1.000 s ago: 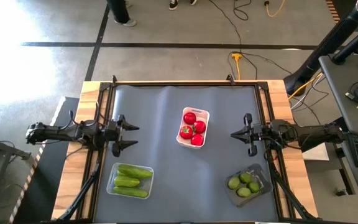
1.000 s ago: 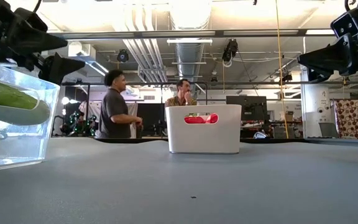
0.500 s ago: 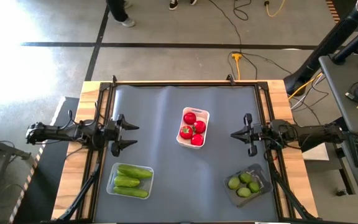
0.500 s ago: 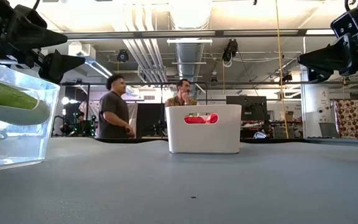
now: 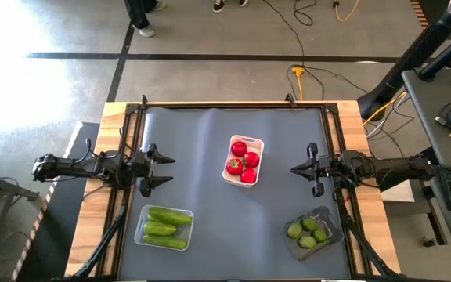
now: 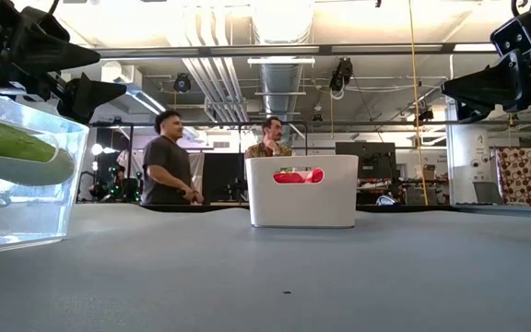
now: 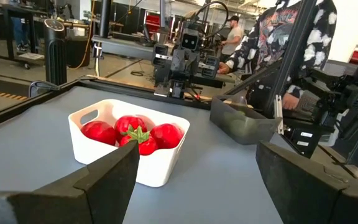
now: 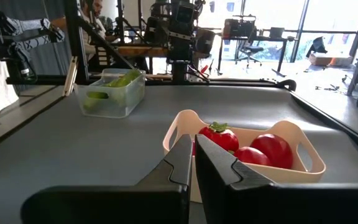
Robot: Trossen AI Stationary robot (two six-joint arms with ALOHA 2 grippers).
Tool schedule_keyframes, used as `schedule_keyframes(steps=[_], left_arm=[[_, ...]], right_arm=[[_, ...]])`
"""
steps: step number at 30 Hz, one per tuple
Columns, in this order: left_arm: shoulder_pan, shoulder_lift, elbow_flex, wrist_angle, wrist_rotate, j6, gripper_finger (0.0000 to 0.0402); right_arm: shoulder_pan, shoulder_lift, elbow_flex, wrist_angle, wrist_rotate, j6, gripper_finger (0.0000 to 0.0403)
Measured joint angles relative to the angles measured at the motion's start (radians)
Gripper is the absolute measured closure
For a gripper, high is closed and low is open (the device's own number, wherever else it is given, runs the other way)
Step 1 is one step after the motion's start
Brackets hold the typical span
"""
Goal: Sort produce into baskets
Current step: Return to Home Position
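Past the 12 o'clock edge of the bench (image 5: 202, 180), the standing person (image 6: 166, 166) is now seen slightly farther toward 9 o'clock in the low view. In the high view, the person's shoe (image 5: 146, 32) is likewise shifted toward 9 o'clock across the floor (image 5: 210, 39).

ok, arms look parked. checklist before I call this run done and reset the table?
1. Tomatoes all in the white tray: ok.
2. Cucumbers all in the clear tray: ok.
3. Limes all in the dark tray: ok.
4. Loose produce on the mat: none seen from above, ok.
5. Left arm parked at the left side, jaws open, empty: ok.
6. Right arm parked at the right side, jaws shut, nothing held: ok.
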State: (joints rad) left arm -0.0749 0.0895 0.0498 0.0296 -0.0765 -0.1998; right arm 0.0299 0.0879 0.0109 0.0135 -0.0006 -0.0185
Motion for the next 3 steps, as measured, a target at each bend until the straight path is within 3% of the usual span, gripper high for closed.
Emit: schedule_keyframes(steps=[3], left_arm=[[0.0,0.0,0.0,0.0,0.0,0.0,0.0095]], right_arm=[[0.0,0.0,0.0,0.0,0.0,0.0,0.039]])
